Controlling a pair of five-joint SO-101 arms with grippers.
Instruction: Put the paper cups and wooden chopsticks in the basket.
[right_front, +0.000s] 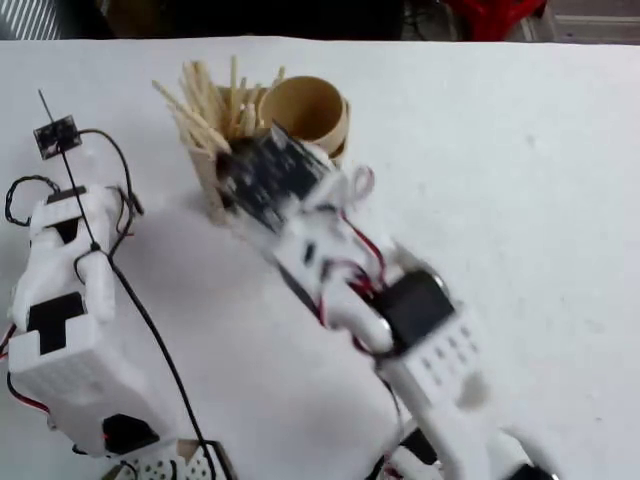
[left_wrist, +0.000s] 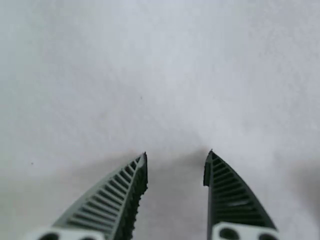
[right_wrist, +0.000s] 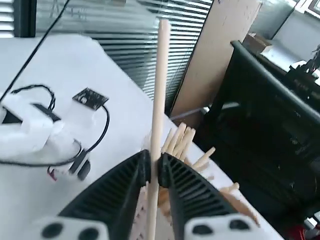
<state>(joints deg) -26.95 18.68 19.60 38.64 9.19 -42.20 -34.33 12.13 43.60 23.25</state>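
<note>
Right gripper (right_wrist: 154, 165) was pinched shut on one wooden chopstick (right_wrist: 161, 90): a pale, round, straight stick standing upright between the ribbed black fingers, most of its length above them. Just past the fingertips, the blunt ends of the other chopsticks (right_wrist: 182, 140) fanned out.

The high view gave the layout. The tan basket (right_front: 212, 195) sat upper centre of frame. A brown paper cup (right_front: 305, 112) was inside at its right, open mouth tipped toward the camera. The right arm (right_front: 400, 310) ran in from lower right, its head over the basket. I couldn't tell the held stick from the bundle there.

Left gripper (left_wrist: 176, 157) had its fingers spread with nothing between them, over the bare white table (left_wrist: 150, 60). The left arm (right_front: 65, 290) was folded at frame left, well apart from the basket.
</note>
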